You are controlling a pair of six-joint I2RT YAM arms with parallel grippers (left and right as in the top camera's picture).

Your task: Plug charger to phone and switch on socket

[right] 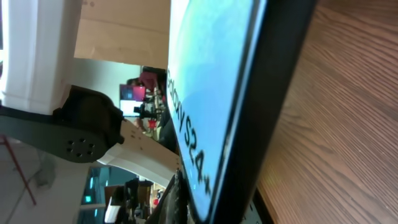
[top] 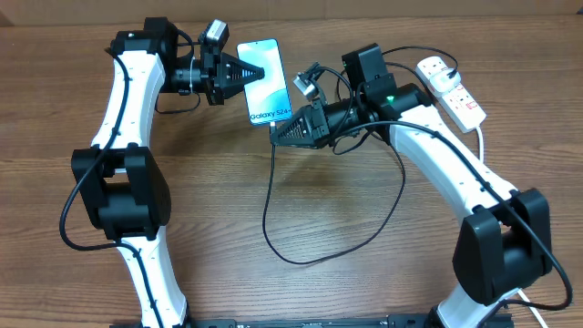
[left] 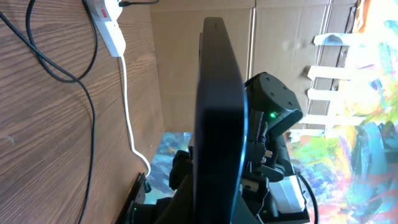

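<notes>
Gripping the phone [top: 270, 91] edgewise, the left tool [top: 255, 71] is closed; the right tool [top: 277, 137] (also closed) pinches the charger [top: 268, 191] at the phone's lower end.

charger [top: 270, 196] tip hidden behind right fingers [top: 290, 132], phone [top: 265, 82] cropped in wrist views

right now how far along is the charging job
Done: left tool grips the phone. In hand: right tool holds the charger tip at the phone's bottom edge; seating not visible. Left: the socket switch, no tool near it.
</notes>
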